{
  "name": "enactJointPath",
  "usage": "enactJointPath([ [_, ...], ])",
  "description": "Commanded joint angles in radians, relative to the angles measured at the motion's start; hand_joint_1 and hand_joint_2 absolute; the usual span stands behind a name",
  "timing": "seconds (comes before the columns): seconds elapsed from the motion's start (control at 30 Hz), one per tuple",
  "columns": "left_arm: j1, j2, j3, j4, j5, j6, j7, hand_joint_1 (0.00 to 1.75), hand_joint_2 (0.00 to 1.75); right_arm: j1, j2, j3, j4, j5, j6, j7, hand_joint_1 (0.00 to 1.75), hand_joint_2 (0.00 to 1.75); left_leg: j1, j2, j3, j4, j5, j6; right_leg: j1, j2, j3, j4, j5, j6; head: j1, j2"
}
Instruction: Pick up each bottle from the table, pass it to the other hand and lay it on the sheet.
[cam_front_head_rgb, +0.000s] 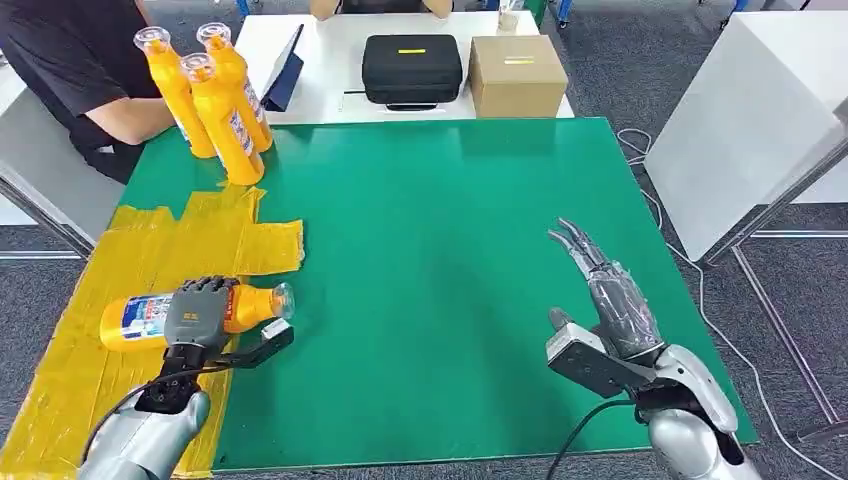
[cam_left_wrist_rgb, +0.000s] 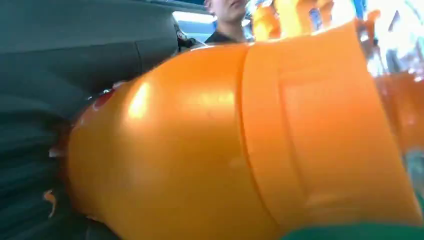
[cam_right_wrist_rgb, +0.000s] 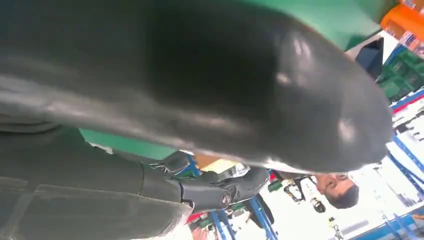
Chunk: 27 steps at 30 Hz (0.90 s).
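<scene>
Fingers of our left hand (cam_front_head_rgb: 200, 310) wrap the orange bottle (cam_front_head_rgb: 150, 316) lying on the yellow sheet (cam_front_head_rgb: 150, 250), hiding its middle; across the green table (cam_front_head_rgb: 430, 250), our right hand (cam_front_head_rgb: 610, 300) hovers, fingers spread, empty.

Head cam high, fwd-down over green table (cam_front_head_rgb: 450, 250); wrist cams v. close, sharing table edge.

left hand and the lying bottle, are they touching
Touching. In the head view the left hand wraps over the middle of the lying bottle on the yellow sheet, with no gap.
</scene>
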Motion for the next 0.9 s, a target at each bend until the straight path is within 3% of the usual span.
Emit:
enactJointPath([
  [0.03, -0.001, 0.018, 0.059, 0.121, -0.006, 0.007, 0.006, 1.75, 1.75, -0.03, -0.014, 0.079, 0.045, 0.001, 0.01, -0.007, 0.0, 0.0, 0.0, 0.004, 0.006, -0.002, -0.002, -0.003, 0.0, 0.003, 0.006, -0.002, -0.001, -0.001, 0.0, 0.0],
  [0.1, 0.002, 0.016, 0.06, 0.123, -0.006, 0.006, 0.006, 1.66, 1.75, -0.025, -0.014, 0.08, 0.043, 0.001, 0.007, -0.01, 0.0, 0.0, 0.0, 0.003, 0.008, -0.002, -0.003, -0.003, 0.0, 0.002, 0.008, -0.002, -0.002, -0.001, 0.001, 0.0],
  [0.13, 0.0, 0.016, 0.057, 0.123, -0.006, -0.001, 0.001, 0.87, 1.75, -0.026, -0.011, 0.084, 0.041, 0.001, 0.007, -0.01, 0.0, 0.0, 0.001, 0.003, 0.007, -0.001, -0.003, -0.003, 0.001, 0.002, 0.007, -0.002, -0.001, -0.001, 0.001, 0.0],
  [0.17, 0.0, 0.016, 0.057, 0.123, -0.006, -0.001, 0.001, 0.51, 1.75, -0.026, -0.011, 0.084, 0.041, 0.001, 0.007, -0.01, 0.0, 0.0, 0.0, 0.003, 0.006, -0.002, -0.002, -0.003, 0.0, 0.002, 0.006, -0.002, -0.001, -0.001, 0.0, 0.0],
  [0.2, 0.001, 0.016, 0.051, 0.122, -0.006, -0.003, -0.003, 0.0, 1.75, -0.028, -0.007, 0.087, 0.038, 0.003, 0.005, -0.008, 0.0, 0.0, 0.0, 0.004, 0.008, -0.002, -0.003, -0.004, 0.0, 0.002, 0.008, -0.002, -0.002, -0.001, 0.0, 0.0],
  [0.23, -0.004, 0.017, 0.034, 0.125, -0.006, -0.03, -0.025, 0.0, 0.0, -0.032, 0.001, 0.087, 0.035, 0.009, 0.003, -0.003, 0.0, 0.0, 0.0, 0.003, 0.007, -0.001, -0.002, -0.003, 0.0, 0.002, 0.006, -0.002, -0.001, -0.001, 0.0, 0.0],
  [0.9, -0.02, -0.015, 0.023, 0.107, -0.006, 0.013, -0.131, 0.0, 0.0, 0.02, -0.007, 0.054, -0.01, 0.017, -0.002, 0.011, 0.0, 0.0, 0.0, 0.0, 0.007, -0.001, -0.002, -0.002, 0.0, -0.002, 0.007, -0.001, -0.002, -0.001, 0.0, 0.0],
])
